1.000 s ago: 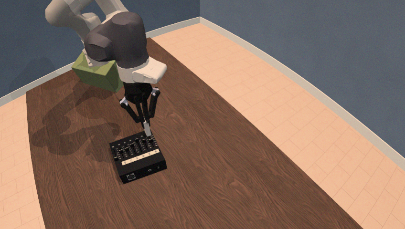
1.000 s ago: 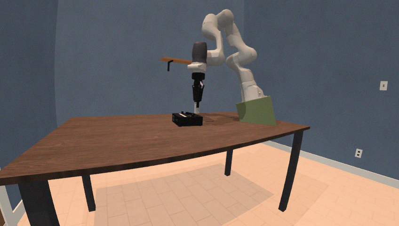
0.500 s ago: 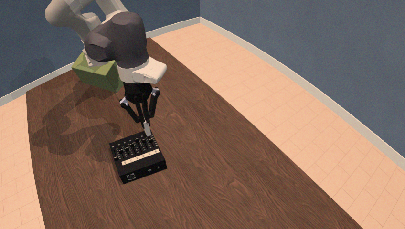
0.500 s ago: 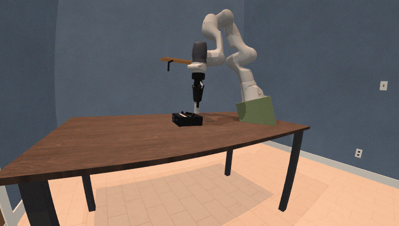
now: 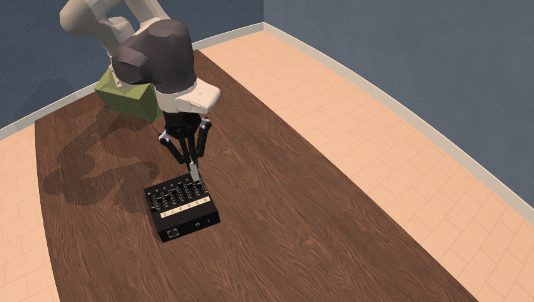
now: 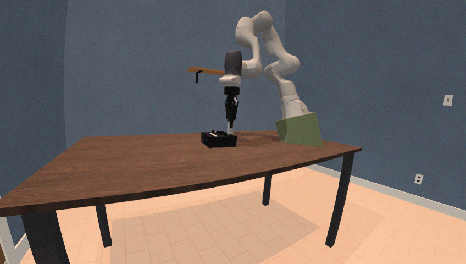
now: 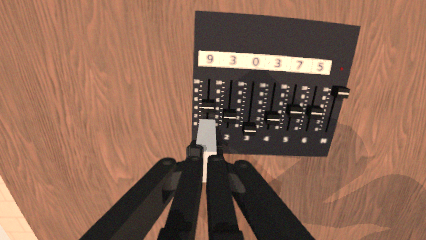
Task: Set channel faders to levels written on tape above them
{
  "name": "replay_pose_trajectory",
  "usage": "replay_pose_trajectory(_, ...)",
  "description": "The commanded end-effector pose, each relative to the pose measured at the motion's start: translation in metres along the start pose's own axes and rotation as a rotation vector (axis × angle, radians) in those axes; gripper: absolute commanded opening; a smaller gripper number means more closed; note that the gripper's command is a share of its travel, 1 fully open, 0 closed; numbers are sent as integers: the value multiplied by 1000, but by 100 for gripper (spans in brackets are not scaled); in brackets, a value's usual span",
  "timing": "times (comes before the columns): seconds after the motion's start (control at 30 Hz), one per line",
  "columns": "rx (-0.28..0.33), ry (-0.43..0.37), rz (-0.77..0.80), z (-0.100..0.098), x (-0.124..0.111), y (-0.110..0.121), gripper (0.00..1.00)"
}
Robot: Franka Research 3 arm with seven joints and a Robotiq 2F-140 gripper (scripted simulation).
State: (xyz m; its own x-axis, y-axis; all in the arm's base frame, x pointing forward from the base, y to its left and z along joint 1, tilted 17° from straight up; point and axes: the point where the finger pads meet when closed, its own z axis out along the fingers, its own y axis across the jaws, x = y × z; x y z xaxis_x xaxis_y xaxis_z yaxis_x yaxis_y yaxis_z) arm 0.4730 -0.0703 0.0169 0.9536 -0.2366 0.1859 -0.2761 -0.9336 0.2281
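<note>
The black lighting desk (image 7: 276, 85) stands on its feet on the wooden table; it also shows in the top view (image 5: 181, 206) and the exterior view (image 6: 218, 138). Its tape (image 7: 264, 62) reads 9, 3, 0, 3, 7, 5. The channel 1 cap (image 7: 208, 106) sits near mid scale. The channel 2 cap (image 7: 229, 115) is lower and the channel 3 cap (image 7: 249, 128) is lowest. The caps of channels 4 (image 7: 272, 117), 5 (image 7: 296, 110) and 6 (image 7: 316, 112) sit around mid scale. The master cap (image 7: 340, 91) is near the top. My gripper (image 7: 207, 131) (image 5: 193, 172) is shut on a flat, light grey piece, its tip just below the channel 1 cap.
The arm's green base block (image 5: 127, 97) stands at the table's far end behind the desk. A small wooden shelf (image 6: 205, 70) hangs on the wall beyond. The table's right edge runs far to the right of the desk in the top view.
</note>
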Motion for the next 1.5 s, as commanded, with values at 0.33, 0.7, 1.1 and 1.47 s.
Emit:
replay_pose_trajectory(0.33,3,7,6,3,3,-1,0)
replay_pose_trajectory(0.7,3,7,6,3,3,-1,0)
replay_pose_trajectory(1.1,3,7,6,3,5,-1,0)
replay_pose_trajectory(1.47,3,7,6,3,8,-1,0)
